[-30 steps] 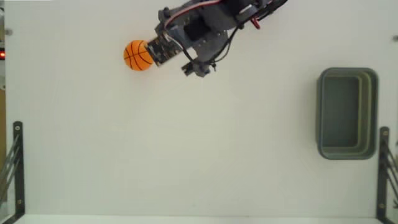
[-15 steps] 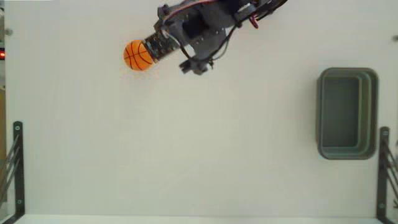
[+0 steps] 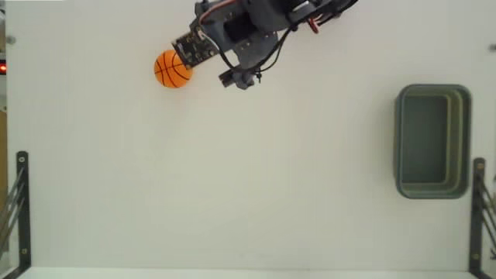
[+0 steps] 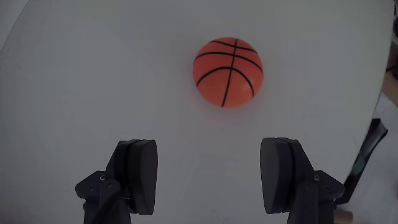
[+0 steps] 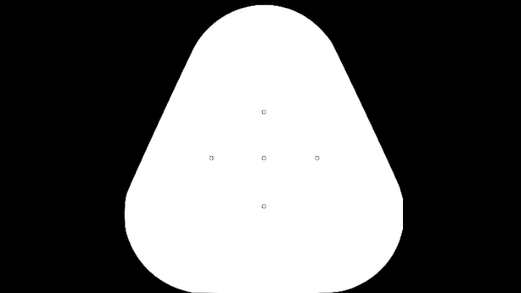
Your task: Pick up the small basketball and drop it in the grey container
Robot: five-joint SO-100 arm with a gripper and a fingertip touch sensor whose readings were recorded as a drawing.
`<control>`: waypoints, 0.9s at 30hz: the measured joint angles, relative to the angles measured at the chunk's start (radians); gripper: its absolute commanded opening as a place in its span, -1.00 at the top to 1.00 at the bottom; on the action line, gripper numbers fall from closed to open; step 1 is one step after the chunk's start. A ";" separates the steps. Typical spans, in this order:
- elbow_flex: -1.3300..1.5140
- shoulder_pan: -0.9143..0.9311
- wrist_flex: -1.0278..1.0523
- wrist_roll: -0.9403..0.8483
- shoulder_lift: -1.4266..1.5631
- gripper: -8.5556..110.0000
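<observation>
Fixed view: small basketball on white table, upper left; gripper just beside it, upper right of ball. Grey container far right, well apart.
Wrist view: small basketball ahead of gripper; jaws wide apart, holding nothing.

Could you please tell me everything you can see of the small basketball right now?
The small basketball is a small orange ball with thin black seam lines and a matte, rubbery look. It rests on the white table, free of the open gripper, whose fingers sit short of it in the wrist view. In the fixed view it lies upper left, far from the grey container at right.
</observation>
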 measured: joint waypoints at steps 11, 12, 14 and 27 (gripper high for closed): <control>0.000 0.038 0.000 0.002 0.000 -1.00; 0.000 0.037 0.000 0.002 0.000 -1.00; 0.000 0.046 0.000 0.000 0.000 -1.00; 0.000 0.078 0.000 0.000 0.000 -1.00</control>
